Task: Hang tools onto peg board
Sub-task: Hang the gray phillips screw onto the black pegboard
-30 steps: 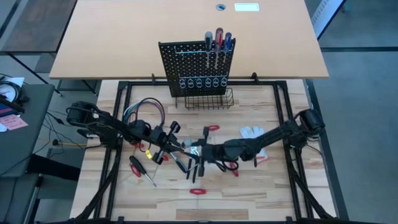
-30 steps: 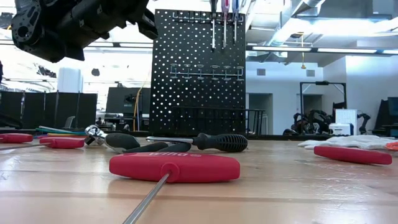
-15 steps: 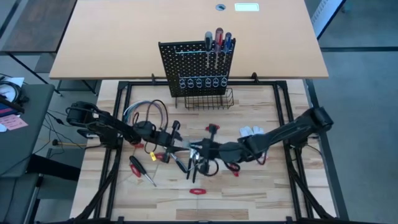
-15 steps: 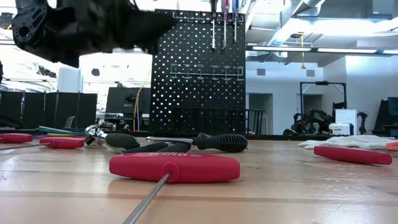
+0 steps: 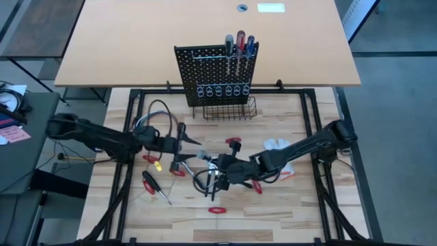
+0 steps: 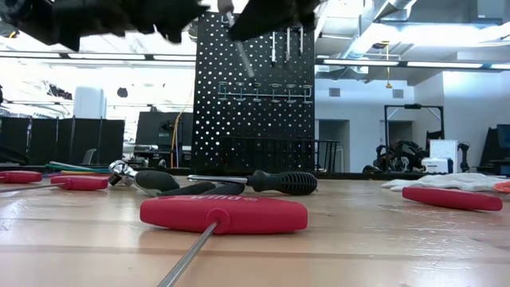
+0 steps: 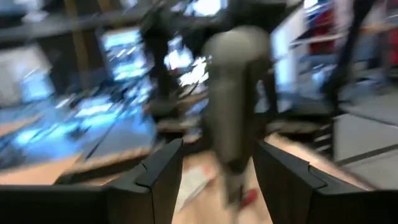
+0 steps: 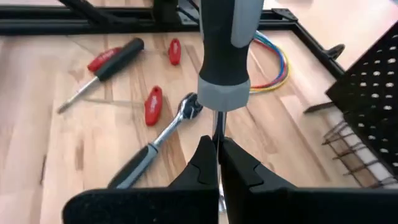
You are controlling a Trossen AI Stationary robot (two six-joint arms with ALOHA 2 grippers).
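High view: we record the peg board upright at the table's far edge, black and perforated, three screwdrivers already hung at its top. Remaining tools lie scattered mid-table. The right gripper pinches the thin metal shaft of a grey-and-black-handled screwdriver, held above the boards near the ratchet wrench. The left gripper has its fingers apart on either side of the same blurred handle. Compared with half a second ago, the left arm has drawn back toward the left, and the screwdriver now shows lifted before the board in the low view.
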